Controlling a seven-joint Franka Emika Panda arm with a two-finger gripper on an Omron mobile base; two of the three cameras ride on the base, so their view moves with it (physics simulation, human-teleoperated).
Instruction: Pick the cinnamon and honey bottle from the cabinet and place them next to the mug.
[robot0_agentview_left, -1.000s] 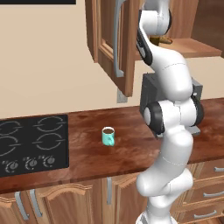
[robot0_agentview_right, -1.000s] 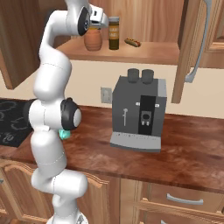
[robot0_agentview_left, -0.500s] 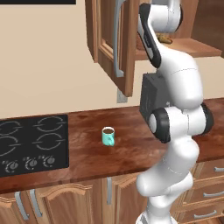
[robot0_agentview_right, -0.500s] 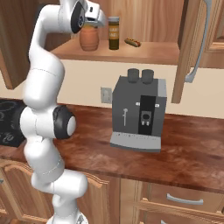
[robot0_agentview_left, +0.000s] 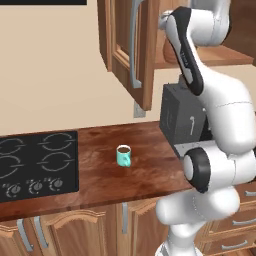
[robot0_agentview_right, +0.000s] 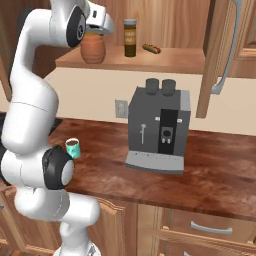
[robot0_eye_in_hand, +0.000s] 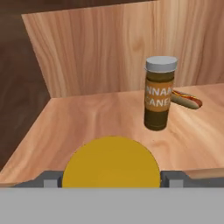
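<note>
Right now the two-finger gripper is holding the squat orange-brown honey bottle by its yellow lid and carrying it out of the wooden cabinet, fingers closed on either side of the lid; the tall grey-capped cinnamon bottle is standing farther right.

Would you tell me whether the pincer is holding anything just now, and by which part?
Yes: the pincer holds the honey bottle by its lid.

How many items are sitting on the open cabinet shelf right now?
2: the cinnamon bottle mid-shelf and a hot dog just right of it.
</note>
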